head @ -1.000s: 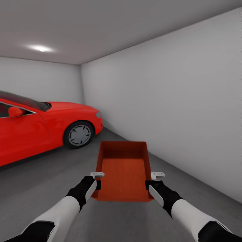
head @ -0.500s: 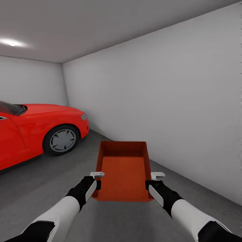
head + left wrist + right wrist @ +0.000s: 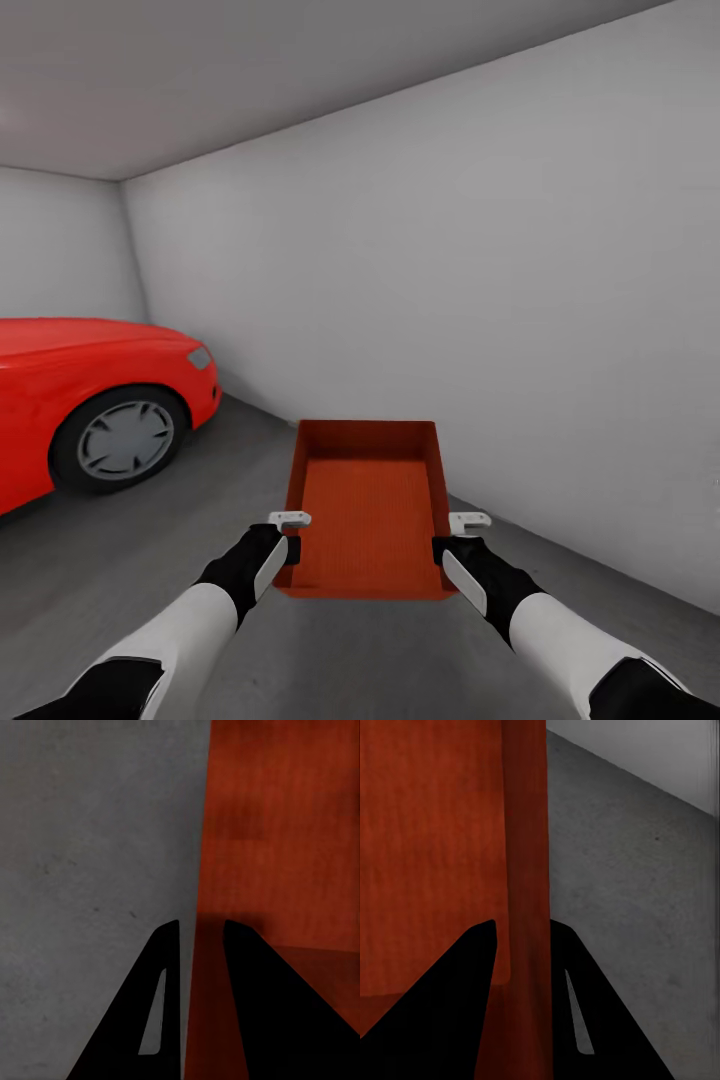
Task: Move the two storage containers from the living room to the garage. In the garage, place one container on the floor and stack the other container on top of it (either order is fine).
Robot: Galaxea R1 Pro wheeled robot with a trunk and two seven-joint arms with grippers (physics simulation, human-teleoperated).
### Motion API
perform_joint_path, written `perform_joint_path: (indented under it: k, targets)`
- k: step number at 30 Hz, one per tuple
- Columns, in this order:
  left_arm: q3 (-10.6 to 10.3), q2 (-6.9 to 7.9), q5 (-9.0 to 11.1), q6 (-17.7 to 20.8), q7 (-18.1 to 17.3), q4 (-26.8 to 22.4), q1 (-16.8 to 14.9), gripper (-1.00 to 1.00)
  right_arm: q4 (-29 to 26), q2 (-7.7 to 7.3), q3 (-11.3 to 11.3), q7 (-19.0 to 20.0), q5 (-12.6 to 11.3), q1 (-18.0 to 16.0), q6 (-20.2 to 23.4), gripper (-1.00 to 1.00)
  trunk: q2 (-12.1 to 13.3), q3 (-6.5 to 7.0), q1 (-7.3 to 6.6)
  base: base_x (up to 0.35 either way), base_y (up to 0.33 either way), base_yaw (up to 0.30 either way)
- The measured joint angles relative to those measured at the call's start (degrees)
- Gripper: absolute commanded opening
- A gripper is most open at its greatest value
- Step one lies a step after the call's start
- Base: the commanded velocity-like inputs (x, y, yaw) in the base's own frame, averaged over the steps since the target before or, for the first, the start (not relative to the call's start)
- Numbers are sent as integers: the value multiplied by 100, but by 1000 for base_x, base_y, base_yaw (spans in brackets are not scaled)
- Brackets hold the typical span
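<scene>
Head view: one orange-red storage container [image 3: 366,510] sits at lower centre of the frame, held clear above the dark grey concrete floor [image 3: 140,560]. It is an open-top rectangular bin with low flared walls; its interior is bare and finely ribbed. Its long axis runs away from the camera.

The left pincer [image 3: 290,535] is at the container's left long wall, near the corner closest to the camera. The right pincer [image 3: 452,538] is at the matching point on the right long wall. Both arms enter from the bottom corners of the frame, black at the wrist, white along the forearm.

Left wrist view: the left pincer [image 3: 201,934] straddles the container wall [image 3: 196,870], one dark finger [image 3: 150,1005] outside over the floor, the other inside over the orange base. It is closed on that wall.

Right wrist view: the right pincer [image 3: 523,926] likewise has the wall [image 3: 526,832] between its two fingers, one inside the bin, one outside over the floor [image 3: 637,907]. It too is clamped on the wall.

Surroundings: a plain grey-white wall [image 3: 480,300] fills the right and centre of the head view, meeting the floor along a line that descends toward the lower right. A red car [image 3: 90,380] stands at the left edge, front wheel [image 3: 122,440] and bonnet visible.
</scene>
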Motion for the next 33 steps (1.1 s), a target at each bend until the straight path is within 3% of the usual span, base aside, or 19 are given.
perform_joint_path:
  k: [33]
  targets:
    - [-3, 3, 9, -2, -2, 4, 0, -100, 1, 0, 9, 1, -1, -1, 2, -100, 0, 0, 0, 323, 0, -243]
